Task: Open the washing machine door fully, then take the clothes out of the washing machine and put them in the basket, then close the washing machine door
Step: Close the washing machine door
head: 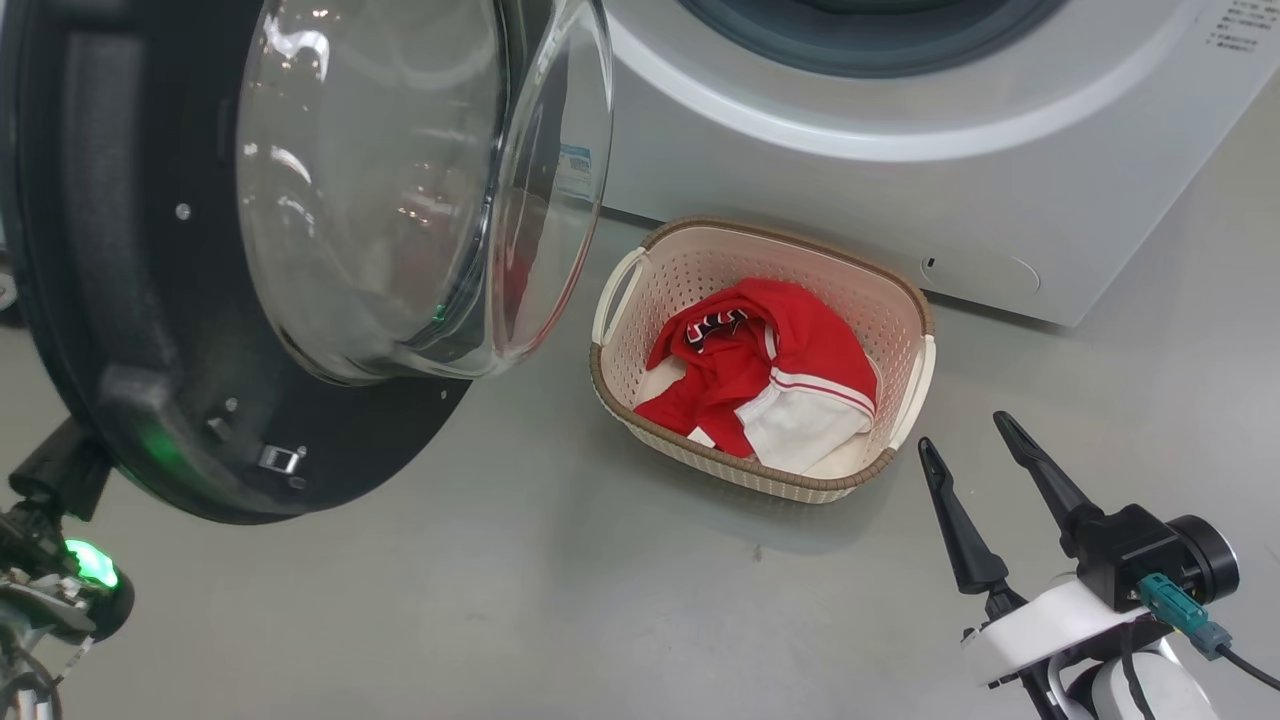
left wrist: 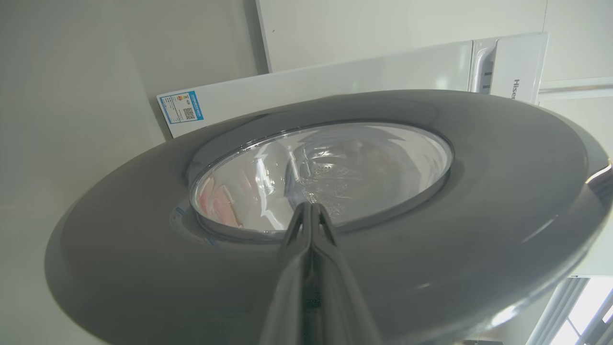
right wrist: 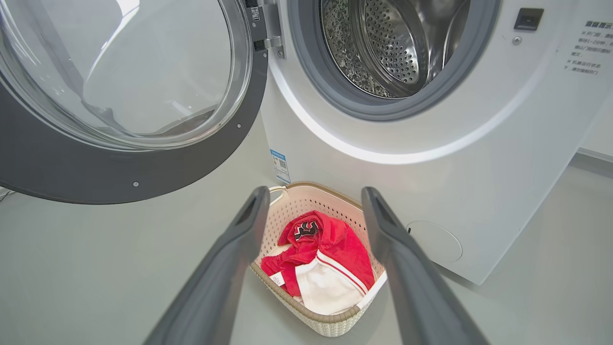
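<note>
The washing machine door (head: 150, 330) stands swung open at the left, its glass bowl bulging toward the basket. My left gripper (left wrist: 311, 207) is shut with nothing in it, its tips at the door's outer face where the grey rim (left wrist: 143, 249) meets the glass; I cannot tell whether they touch. The cream basket (head: 905, 300) sits on the floor before the washing machine (head: 900, 200) and holds the red and white clothes (head: 770, 385). My right gripper (head: 966, 435) hovers open just right of the basket. From the right wrist, the steel drum (right wrist: 397, 43) looks bare above the basket (right wrist: 311, 326) and clothes (right wrist: 330, 263).
Grey floor (head: 500, 600) spreads in front of the basket and under the door. My left wrist with a green light (head: 90, 565) sits below the door's lower edge. A blue label (right wrist: 279, 165) marks the machine's lower left corner.
</note>
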Robot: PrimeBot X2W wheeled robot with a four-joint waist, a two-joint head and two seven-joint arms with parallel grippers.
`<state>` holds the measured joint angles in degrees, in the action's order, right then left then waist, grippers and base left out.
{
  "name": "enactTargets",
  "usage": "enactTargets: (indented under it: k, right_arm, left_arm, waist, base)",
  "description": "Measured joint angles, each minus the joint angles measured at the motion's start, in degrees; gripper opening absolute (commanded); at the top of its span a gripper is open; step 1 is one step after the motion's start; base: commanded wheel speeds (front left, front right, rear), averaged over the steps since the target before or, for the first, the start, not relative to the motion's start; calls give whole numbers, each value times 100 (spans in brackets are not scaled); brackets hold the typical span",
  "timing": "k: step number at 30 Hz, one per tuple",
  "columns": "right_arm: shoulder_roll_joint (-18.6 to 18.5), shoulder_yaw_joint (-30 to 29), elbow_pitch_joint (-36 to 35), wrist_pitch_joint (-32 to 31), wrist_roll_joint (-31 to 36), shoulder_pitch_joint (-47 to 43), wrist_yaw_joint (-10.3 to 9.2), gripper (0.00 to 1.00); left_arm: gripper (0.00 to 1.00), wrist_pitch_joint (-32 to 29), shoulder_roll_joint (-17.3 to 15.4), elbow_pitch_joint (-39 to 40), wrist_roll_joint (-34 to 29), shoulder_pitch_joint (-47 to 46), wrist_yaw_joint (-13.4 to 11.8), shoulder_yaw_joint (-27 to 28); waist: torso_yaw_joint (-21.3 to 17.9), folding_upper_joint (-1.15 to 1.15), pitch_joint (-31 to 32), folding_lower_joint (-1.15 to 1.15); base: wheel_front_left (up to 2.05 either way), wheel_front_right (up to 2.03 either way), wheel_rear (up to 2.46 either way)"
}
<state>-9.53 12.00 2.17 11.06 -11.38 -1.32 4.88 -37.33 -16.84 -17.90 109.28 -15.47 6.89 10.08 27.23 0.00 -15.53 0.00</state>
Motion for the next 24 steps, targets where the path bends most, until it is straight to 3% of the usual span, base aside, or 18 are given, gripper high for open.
enactTargets:
  k: [10,24]
  right_arm:
    - [42,103,-29,-12,0,-2,1,100]
    - [230,137,-18,18,-21,63,0,100]
  left_arm:
    - [0,-593,116,948,0,183,1,-133]
    - [0,-1060,396,1998,-46,740,1,-297]
  waist:
    - [-43,0,33,0]
    - [-521,0,49,0]
  base:
    - [0,0,0]
    - [0,0,0]
